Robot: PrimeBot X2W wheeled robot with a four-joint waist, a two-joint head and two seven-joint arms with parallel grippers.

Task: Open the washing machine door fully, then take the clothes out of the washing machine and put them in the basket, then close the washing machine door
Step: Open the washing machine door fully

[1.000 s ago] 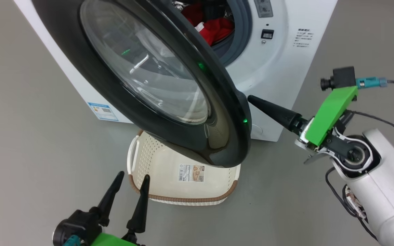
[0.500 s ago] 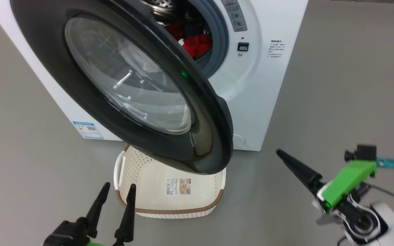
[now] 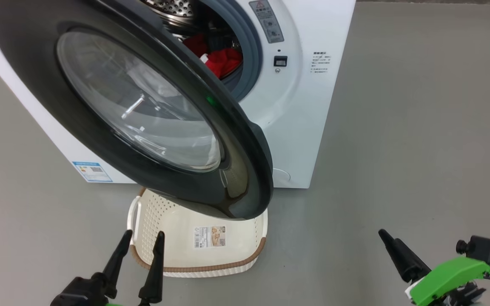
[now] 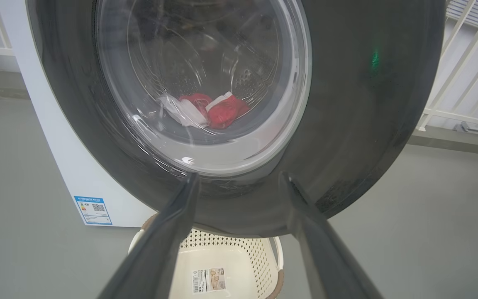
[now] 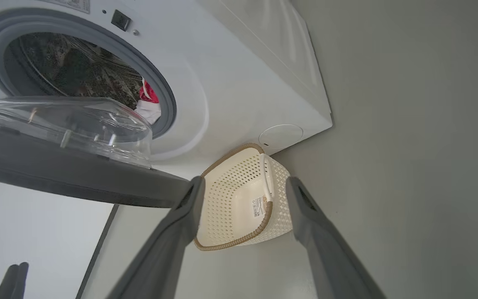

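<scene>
Spread wide and touching nothing, the left gripper (image 3: 143, 234) hovers at the lower left of the head view, its two long dark fingers just before the small cream-white perforated plastic basket (image 3: 211, 269) with a brown woven-look rim. The right gripper (image 5: 244, 182) is spread wide too, low at the right and well apart from the large round washing machine door (image 3: 245, 170) with its glossy black rim and bulging clear glass window. That door stands swung partly out from the big white front-loading washing machine (image 3: 300, 127), its lower edge above the basket, which sits on the grey floor (image 3: 419, 127) close before the machine. Bright red clothes (image 3: 224, 60) with white trim lie inside the steel drum
</scene>
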